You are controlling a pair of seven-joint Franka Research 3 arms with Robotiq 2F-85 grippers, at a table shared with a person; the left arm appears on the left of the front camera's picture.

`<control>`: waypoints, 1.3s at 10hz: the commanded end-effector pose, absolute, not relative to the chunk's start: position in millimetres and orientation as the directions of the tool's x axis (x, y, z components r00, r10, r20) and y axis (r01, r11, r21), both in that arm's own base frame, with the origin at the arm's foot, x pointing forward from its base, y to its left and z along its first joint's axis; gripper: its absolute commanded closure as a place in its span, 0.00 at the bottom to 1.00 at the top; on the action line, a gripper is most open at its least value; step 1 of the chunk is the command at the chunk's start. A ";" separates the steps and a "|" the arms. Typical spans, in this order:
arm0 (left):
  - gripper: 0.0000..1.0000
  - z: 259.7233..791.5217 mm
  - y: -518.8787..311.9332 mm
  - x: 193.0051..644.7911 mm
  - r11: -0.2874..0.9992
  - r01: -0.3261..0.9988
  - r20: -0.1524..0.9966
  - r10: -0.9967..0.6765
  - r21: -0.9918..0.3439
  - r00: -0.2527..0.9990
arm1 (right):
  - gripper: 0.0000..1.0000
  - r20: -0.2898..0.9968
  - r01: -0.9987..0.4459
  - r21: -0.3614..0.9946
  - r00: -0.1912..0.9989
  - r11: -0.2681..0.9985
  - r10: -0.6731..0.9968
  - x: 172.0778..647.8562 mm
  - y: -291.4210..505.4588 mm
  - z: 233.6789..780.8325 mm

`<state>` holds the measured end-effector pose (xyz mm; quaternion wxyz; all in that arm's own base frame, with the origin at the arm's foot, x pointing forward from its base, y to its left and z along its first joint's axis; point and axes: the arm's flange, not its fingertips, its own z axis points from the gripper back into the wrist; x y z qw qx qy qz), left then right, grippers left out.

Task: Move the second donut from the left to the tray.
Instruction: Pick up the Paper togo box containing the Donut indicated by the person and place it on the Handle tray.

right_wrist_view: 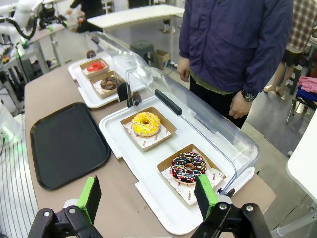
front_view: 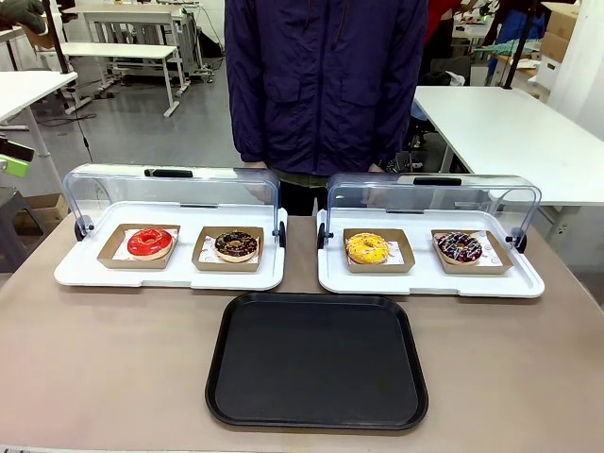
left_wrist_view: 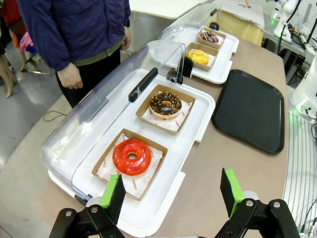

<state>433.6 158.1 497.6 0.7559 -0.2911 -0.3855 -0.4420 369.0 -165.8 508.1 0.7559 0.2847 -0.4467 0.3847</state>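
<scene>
Left gripper (left_wrist_view: 172, 191) wide open, empty, hanging high, well to the left of the red donut (left_wrist_view: 132, 156); chocolate donut (left_wrist_view: 165, 105) sits straight ahead, just beyond the red donut.

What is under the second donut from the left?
The second donut from the left rests on white printed paper in a brown cardboard square, itself on the left white display tray. The paper's middle is covered by the donut.

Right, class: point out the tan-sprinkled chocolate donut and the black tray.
tan-sprinkled chocolate donut (front_view: 225, 246): front view, left side of its glazed ring.
black tray (front_view: 316, 363): front view, bare middle of its floor.
</scene>
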 end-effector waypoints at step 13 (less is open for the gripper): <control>0.00 498.5 157.6 434.2 0.432 0.897 0.852 -0.431 -0.095 0.298 | 0.00 0.907 -0.843 0.063 0.272 0.535 0.322 373.6 -166.7 510.0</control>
